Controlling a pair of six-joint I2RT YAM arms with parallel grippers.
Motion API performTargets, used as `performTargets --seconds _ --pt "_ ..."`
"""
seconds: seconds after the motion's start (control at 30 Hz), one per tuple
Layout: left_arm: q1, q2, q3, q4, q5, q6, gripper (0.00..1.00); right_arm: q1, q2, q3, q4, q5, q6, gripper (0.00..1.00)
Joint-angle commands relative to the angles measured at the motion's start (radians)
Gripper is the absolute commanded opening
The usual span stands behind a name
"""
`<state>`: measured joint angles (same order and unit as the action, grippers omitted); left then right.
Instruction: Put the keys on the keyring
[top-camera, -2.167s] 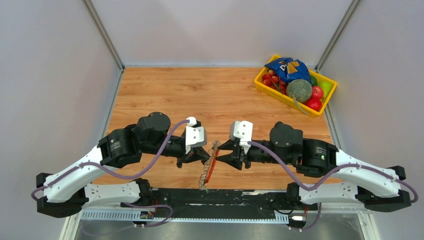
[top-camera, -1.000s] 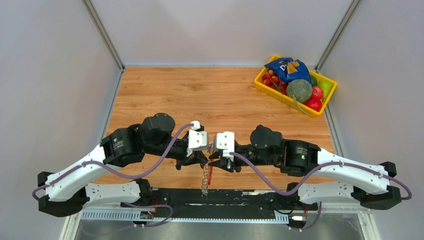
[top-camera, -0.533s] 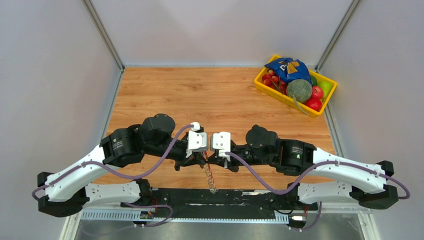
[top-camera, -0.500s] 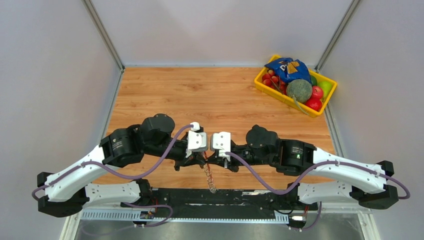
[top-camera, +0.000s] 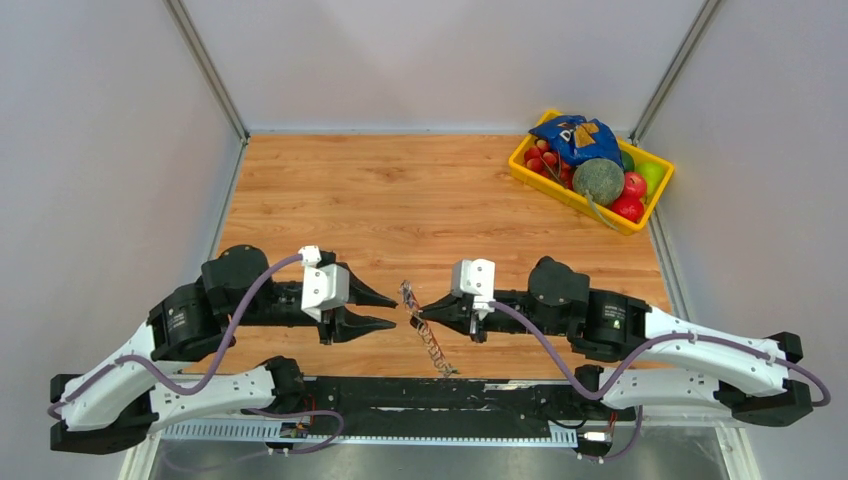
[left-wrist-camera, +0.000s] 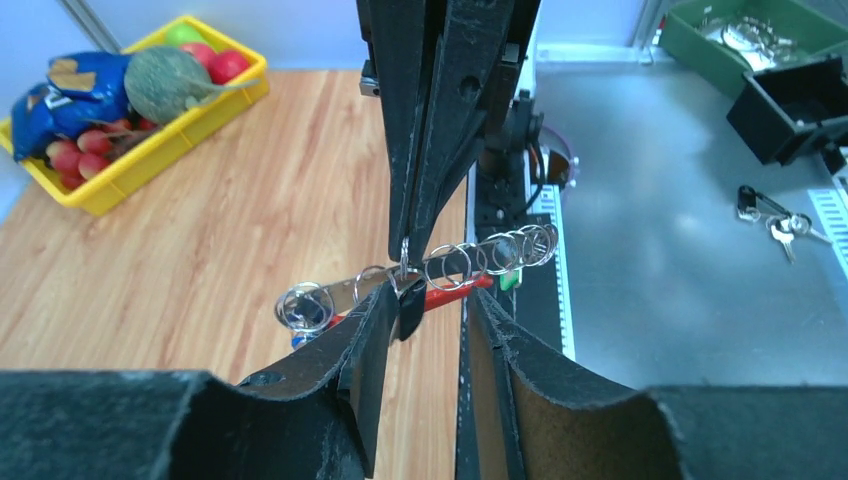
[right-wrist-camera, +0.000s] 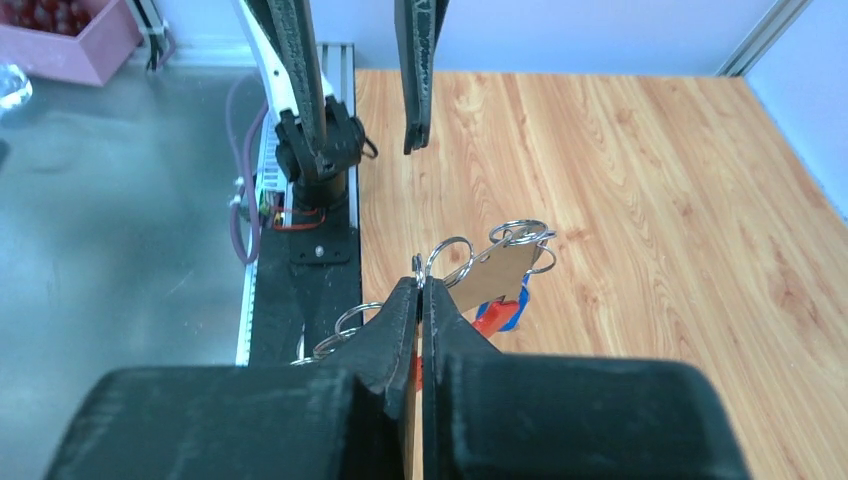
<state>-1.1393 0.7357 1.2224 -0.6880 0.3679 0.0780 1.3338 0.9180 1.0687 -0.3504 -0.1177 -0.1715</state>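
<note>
Here's the keyring (top-camera: 428, 338), a string of thin silver wire rings on a flat brown strip. It hangs in the air over the table at the lower middle of the overhead view. The right gripper (top-camera: 415, 312) has its fingers pressed together on one ring, and that pinch looks like all that holds it up.

That's the worry for me. With a wire that thin, the ring could twist or slide out if the grip turns, and the whole string would drop onto the table. The strip is loose too, so a swing could move the target ring just as a key is offered.

From the left wrist view the rings overlap in a slanted row, with a red strip and a green tip behind them. At the low end there's a bit of blue, which I take for the blue-headed key (right-wrist-camera: 508, 318). A small black lump just under the pinch may be the black-headed key (left-wrist-camera: 410, 312), though I can't tell whether either is threaded on.

Further out, the left gripper (top-camera: 394, 312) sits just left of the rings, jaws apart and holding nothing. Beyond is the bare wooden table (top-camera: 400, 190), with a yellow plastic bin (top-camera: 570, 200) of fruit at upper right.
</note>
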Motion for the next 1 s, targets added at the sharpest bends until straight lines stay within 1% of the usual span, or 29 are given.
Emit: performTargets --seconds 0.0,0.1,0.23,0.63,0.83,0.97 --pt "-0.004 -0.047 -0.062 0.183 -0.019 -0.057 0.43 0.002 -0.068 -0.026 0.211 0.04 0.058 0.0" --pt "-0.004 -0.064 -0.107 0.252 -0.028 -0.07 0.44 0.003 -0.094 -0.065 0.287 0.045 0.086 0.0" --pt "-0.004 -0.063 -0.135 0.303 -0.029 -0.072 0.44 0.002 -0.12 -0.109 0.386 0.044 0.108 0.0" --pt "-0.004 -0.028 -0.163 0.397 -0.054 -0.103 0.44 0.002 -0.167 -0.24 0.672 0.02 0.158 0.0" --pt "-0.004 -0.02 -0.17 0.416 -0.075 -0.107 0.44 0.003 -0.174 -0.278 0.737 0.019 0.165 0.0" --pt "-0.004 -0.029 -0.187 0.422 -0.115 -0.114 0.44 0.003 -0.173 -0.299 0.758 0.077 0.165 0.0"
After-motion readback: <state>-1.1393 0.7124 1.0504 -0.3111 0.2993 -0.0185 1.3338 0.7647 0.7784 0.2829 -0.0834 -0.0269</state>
